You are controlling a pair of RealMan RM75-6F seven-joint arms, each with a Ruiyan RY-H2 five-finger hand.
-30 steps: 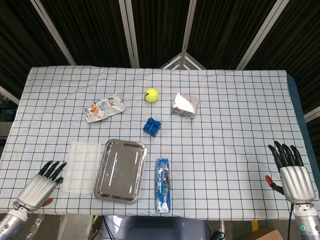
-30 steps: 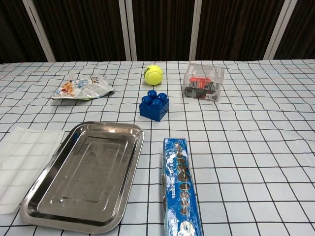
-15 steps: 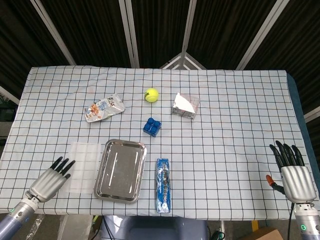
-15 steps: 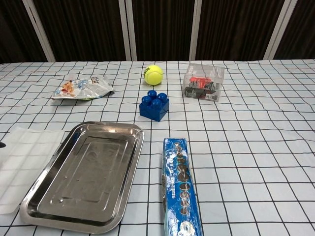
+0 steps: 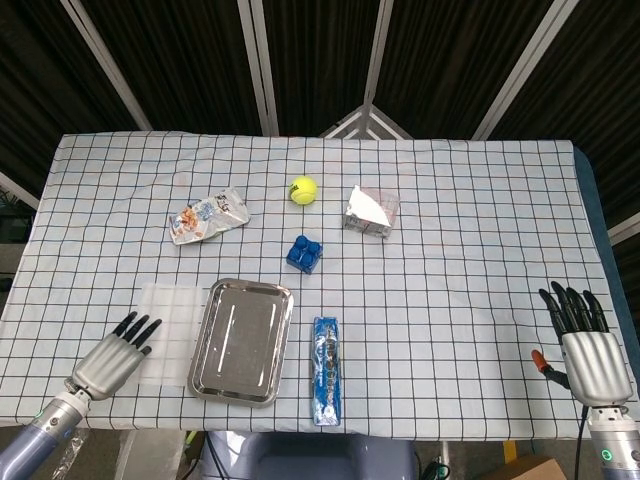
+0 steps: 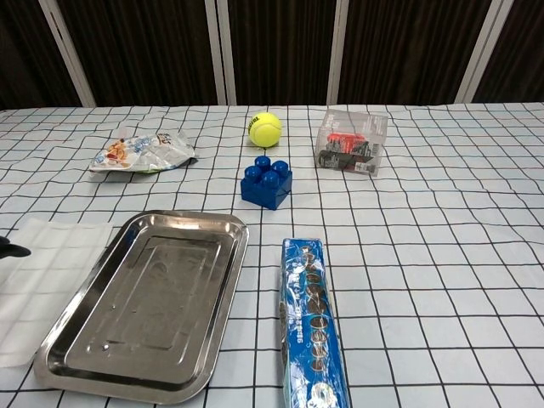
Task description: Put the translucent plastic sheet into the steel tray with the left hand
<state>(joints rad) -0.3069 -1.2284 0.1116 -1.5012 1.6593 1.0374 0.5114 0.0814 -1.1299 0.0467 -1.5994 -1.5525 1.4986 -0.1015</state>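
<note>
The translucent plastic sheet [image 5: 170,330] [image 6: 42,280] lies flat on the checked cloth, just left of the steel tray [image 5: 241,340] [image 6: 144,297]. The tray holds nothing. My left hand [image 5: 113,358] hovers at the sheet's near left corner with fingers spread, fingertips over the sheet's edge. In the chest view only a dark fingertip [image 6: 10,249] shows at the left border. My right hand [image 5: 583,348] rests open at the table's near right edge, far from everything.
A blue biscuit pack [image 5: 327,369] lies right of the tray. Behind are a blue block [image 5: 304,253], a tennis ball [image 5: 303,190], a snack bag [image 5: 207,217] and a clear box [image 5: 372,211].
My left hand has moved right and forward, from beside the sheet's corner to over its near left edge. The sheet, tray and right hand have not moved.
</note>
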